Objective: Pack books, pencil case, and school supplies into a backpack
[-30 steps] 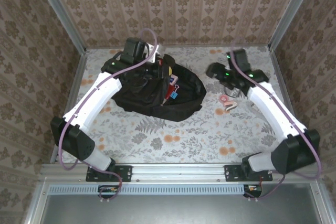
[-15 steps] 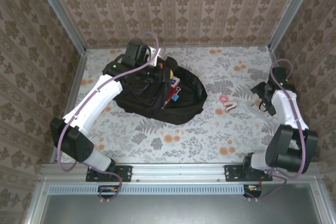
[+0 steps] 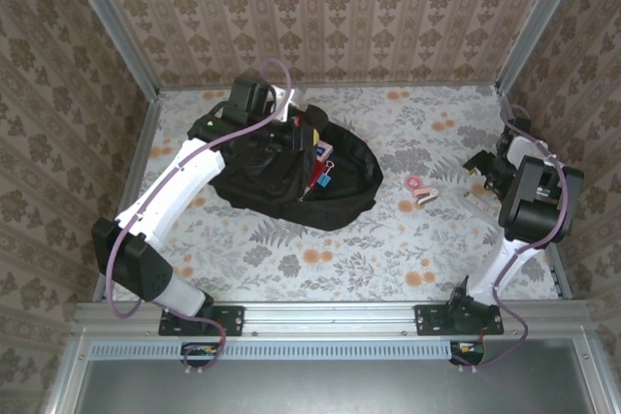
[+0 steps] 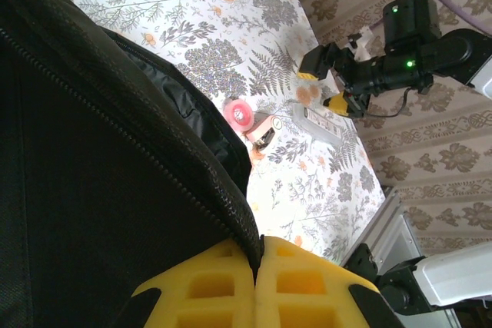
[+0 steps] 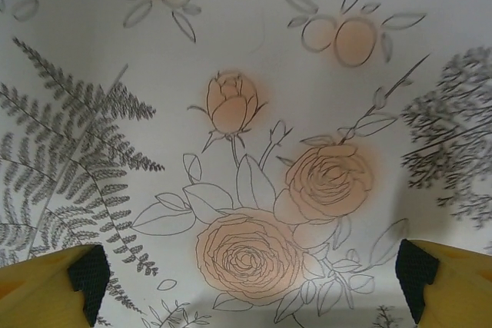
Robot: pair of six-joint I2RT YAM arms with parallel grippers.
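The floral worktop (image 3: 388,239) carries the black backpack (image 3: 281,181), which lies on it with its mouth open. At the backpack's far rim the left end effector (image 4: 257,259) is pinched tight on the zipped fabric edge — yellow fingers (image 4: 300,289) meet with the cloth between them. Well right of the backpack, the right end effector (image 5: 250,289) hangs over bare worktop, spread wide and holding nothing. Coloured supplies (image 3: 320,167) show inside the backpack's mouth; a small pink roll (image 3: 417,184) lies just right of the backpack.
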